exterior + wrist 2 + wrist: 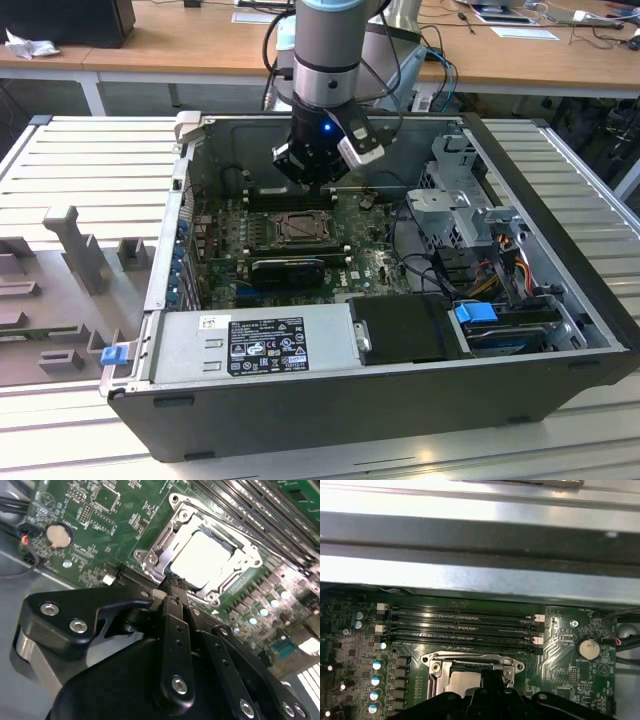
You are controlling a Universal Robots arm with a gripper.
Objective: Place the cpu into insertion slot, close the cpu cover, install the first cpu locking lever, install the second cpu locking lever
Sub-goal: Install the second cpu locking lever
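Note:
The cpu (202,555) lies flat in the motherboard's socket with its pale metal top showing. The cpu cover (165,540), a silvery frame, is folded down around it, and the chip shows through its window. In the first wrist view the cpu (465,680) and the cpu cover (432,666) sit below the memory slots. My gripper (170,586) has its black fingers together, with the tips at the socket's edge beside the cover. In the exterior view the gripper (312,175) hangs inside the open computer case, just above the far side of the socket (297,228).
Memory slots (460,627) run along the far side of the socket. A coin battery (585,649) sits near it, and a long black card (288,268) lies in front. A power supply (260,345), a drive cage (465,205) and cables (500,270) crowd the case.

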